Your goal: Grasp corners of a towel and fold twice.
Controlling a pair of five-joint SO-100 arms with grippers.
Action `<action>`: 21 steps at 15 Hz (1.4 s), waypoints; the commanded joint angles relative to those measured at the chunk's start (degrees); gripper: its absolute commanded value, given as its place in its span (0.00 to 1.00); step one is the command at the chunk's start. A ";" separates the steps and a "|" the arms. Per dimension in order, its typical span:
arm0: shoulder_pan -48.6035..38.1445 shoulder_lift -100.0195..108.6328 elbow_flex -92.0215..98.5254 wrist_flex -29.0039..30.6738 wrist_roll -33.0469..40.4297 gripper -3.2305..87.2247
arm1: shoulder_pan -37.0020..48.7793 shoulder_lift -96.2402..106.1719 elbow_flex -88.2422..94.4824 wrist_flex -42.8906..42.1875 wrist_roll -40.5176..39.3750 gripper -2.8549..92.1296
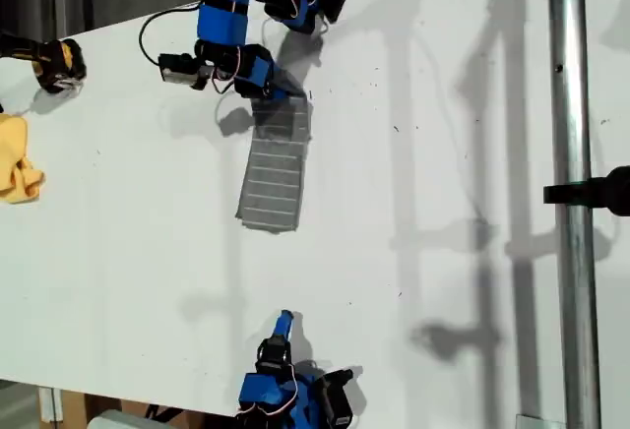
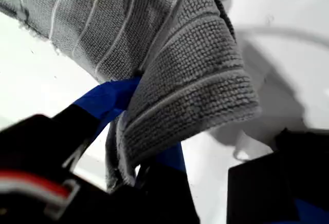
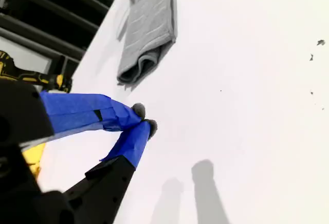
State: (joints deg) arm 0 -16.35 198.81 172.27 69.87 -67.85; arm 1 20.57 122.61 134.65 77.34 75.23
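The grey striped towel (image 1: 274,168) lies folded into a narrow strip on the white table (image 1: 443,153), slightly tilted, in the middle of the exterior view. My first gripper (image 1: 283,96) is at the strip's far end, shut on a raised fold of the towel (image 2: 190,80); its blue finger (image 2: 110,98) shows under the cloth. My second gripper (image 1: 284,323) sits at the exterior view's bottom edge, well apart from the towel (image 3: 149,29), with its blue fingertips (image 3: 140,112) together and nothing between them. The strip's two corners at its near end are plain to see.
A small yellow cloth (image 1: 15,158) lies at the exterior view's left edge, with a yellow and black tool (image 1: 54,63) above it. A vertical metal pole (image 1: 571,193) with a black clamp (image 1: 600,191) crosses the exterior view's right side.
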 commanded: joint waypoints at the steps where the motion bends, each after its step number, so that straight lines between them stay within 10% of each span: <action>1: 0.18 0.35 -0.62 -0.18 0.00 0.03 | -2.64 8.53 4.04 6.86 6.33 0.03; 21: 1.23 0.35 -1.85 0.44 -0.88 0.03 | -5.19 -47.46 -54.32 -17.49 -13.10 0.03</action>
State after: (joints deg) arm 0 -15.47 198.81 172.27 69.87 -68.03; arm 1 15.82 75.50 84.20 62.14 62.75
